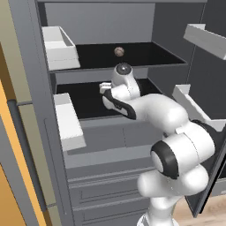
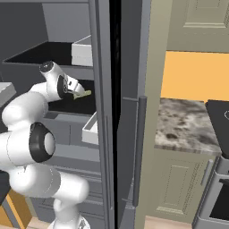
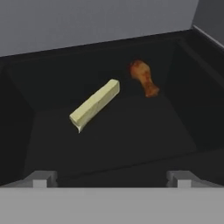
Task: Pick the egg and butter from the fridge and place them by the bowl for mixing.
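The gripper (image 3: pixel 112 178) is reaching with jaws wide apart and empty into the fridge (image 1: pixel 35 88), where the butter (image 3: pixel 95 105) is lying on the black shelf just beside an orange lumpy item (image 3: pixel 143 78), so I judge it must advance and close on the butter.

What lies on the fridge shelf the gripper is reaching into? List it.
On that black shelf lie the butter and a small orange lumpy item, apart. The open gripper hovers before them. The arm covers much of the shelf in the left base view.
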